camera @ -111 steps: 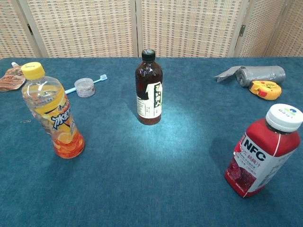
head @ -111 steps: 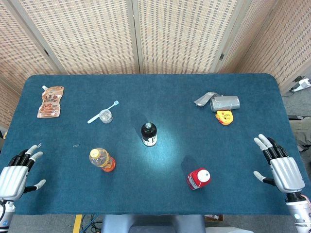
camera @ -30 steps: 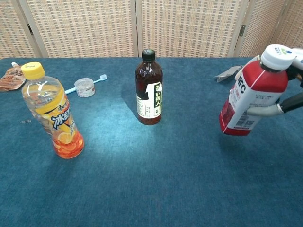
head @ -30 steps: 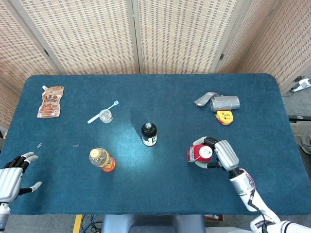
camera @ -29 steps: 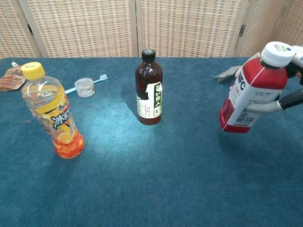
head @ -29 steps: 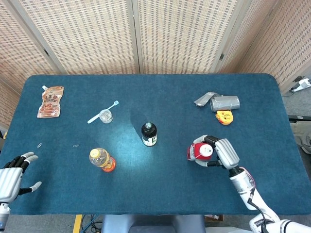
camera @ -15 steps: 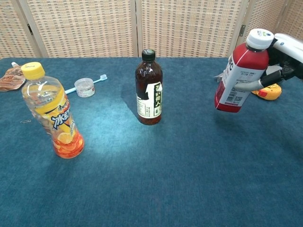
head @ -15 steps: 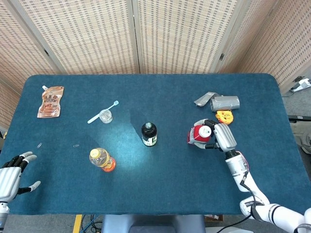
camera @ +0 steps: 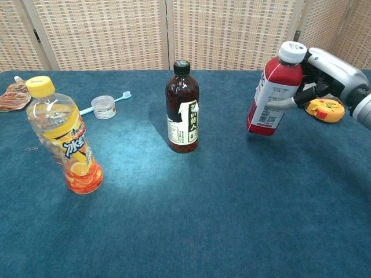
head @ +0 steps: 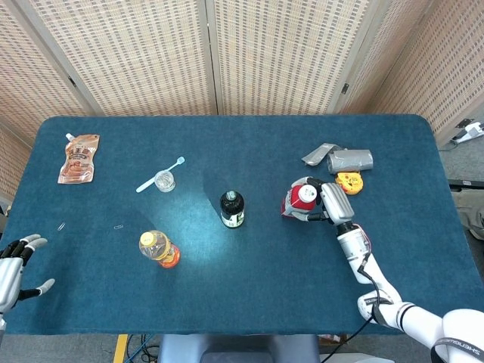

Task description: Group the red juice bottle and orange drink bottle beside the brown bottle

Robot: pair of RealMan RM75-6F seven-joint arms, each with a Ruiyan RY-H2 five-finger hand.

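Orange drink bottle [camera: 65,138]: upright on the blue table [camera: 203,220], nearest the robot, at about 8 o'clock from the brown bottle [camera: 182,108] and well apart from it. Left hand [head: 10,274]: at the table's near left edge, fingers spread wide, holding nothing. Brown bottle: upright at table centre. Red juice bottle [camera: 272,91]: tilted, gripped by the right hand [camera: 324,75], at 3 o'clock from the brown bottle, apart from it. Yellow tape measure [camera: 325,109] and grey roll [head: 350,160]: further, at 2 o'clock. Toothbrush [head: 159,175] and pouch [head: 79,159]: far left.

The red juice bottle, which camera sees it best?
The chest view: the red juice bottle shows side-on, cap to base, in the right hand. The head view sees mostly its white cap from above, fingers hiding part.
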